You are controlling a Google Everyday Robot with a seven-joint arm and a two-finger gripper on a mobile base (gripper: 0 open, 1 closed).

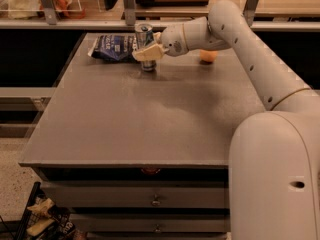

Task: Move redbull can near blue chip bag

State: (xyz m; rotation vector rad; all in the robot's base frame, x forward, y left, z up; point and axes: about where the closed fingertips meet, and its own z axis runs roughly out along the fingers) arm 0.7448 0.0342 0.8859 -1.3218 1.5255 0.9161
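Just beside the blue chip bag (114, 48), the pincer (146, 52) tight around the upright redbull can (144, 35).

Dim warm light, pale table (150, 139) sheen, shadow under far-end claw (147, 53) clasping redbull can (144, 32)

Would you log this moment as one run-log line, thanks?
gripper: far end of table, shut on redbull can | can: beside blue chip bag
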